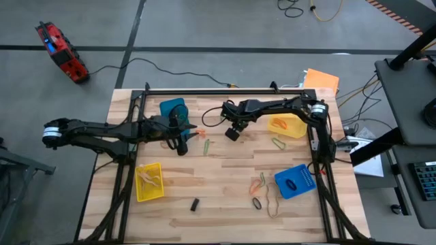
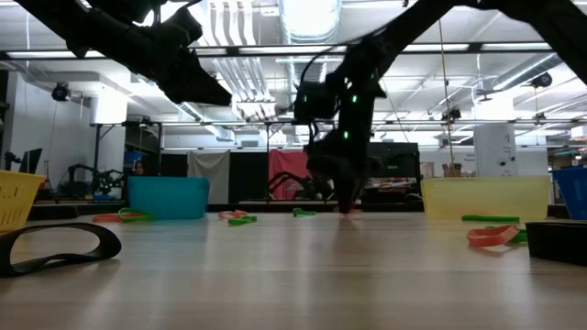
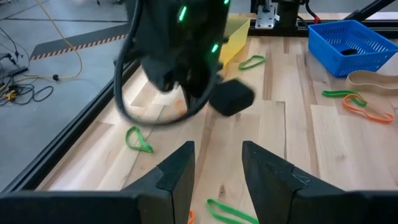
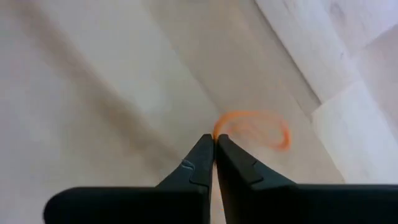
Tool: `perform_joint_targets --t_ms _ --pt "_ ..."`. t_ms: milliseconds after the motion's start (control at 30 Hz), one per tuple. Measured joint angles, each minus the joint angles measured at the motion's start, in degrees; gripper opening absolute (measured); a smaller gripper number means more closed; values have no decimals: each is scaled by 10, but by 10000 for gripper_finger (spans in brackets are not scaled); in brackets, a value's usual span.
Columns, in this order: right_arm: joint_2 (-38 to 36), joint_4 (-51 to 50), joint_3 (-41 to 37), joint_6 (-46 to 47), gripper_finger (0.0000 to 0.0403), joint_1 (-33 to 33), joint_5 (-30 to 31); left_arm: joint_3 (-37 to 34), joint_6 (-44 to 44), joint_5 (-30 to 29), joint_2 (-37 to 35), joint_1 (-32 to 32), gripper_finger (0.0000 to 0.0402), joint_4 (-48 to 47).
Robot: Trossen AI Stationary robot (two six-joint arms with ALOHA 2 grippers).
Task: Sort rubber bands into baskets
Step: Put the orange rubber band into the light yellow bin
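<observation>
We are seeing a pale wooden plank table (image 1: 225,177) with a smooth matt finish, perforated glossy plastic baskets (image 3: 345,43), and thin rubbery bands (image 4: 255,127).

The orange rubber band (image 4: 252,129) at the right gripper (image 4: 214,144) tips is smearing into a blur — whether it is truly pinched is not showing clearly. In the low view, the black rubber band (image 2: 57,247) is running off the frame at nine o'clock — its far end is hiding.

Orange rubber band (image 4: 252,129) pinched at closed right tool (image 4: 214,144), others scattered among blue and yellow baskets (image 1: 294,181)
</observation>
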Motion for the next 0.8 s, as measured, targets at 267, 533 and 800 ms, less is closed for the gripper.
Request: perform_joint_targets --t_ms 267,533,800 --pt "-107 -99 1 -2 9 47 4 0 -2 0 0 0 119 0" --pt "-200 -305 -28 92 9 38 92 0 -2 0 1 0 119 0" --pt "-306 -315 -146 148 9 -14 107 0 5 0 0 0 119 0"
